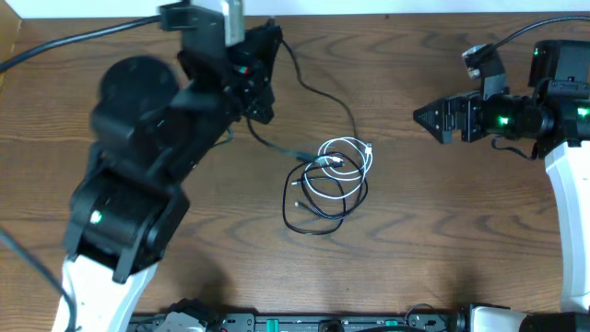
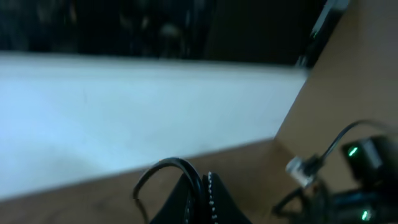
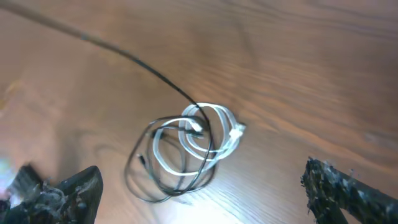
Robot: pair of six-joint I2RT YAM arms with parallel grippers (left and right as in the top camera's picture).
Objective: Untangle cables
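Note:
The cables lie tangled mid-table: a white cable coiled in small loops over thin black loops. One black cable runs up and left from the pile to my left gripper, which is raised at the back left. In the left wrist view that gripper is shut, with the black cable pinched between its fingers. At the right, my right gripper is open and holds nothing. It faces the pile, and its wrist view shows the white coil and black loops.
The wooden table ends at a white strip along the back. The left arm's bulky black body covers the table's left side. The right arm, with green lights, shows in the left wrist view. A black rail lines the front edge.

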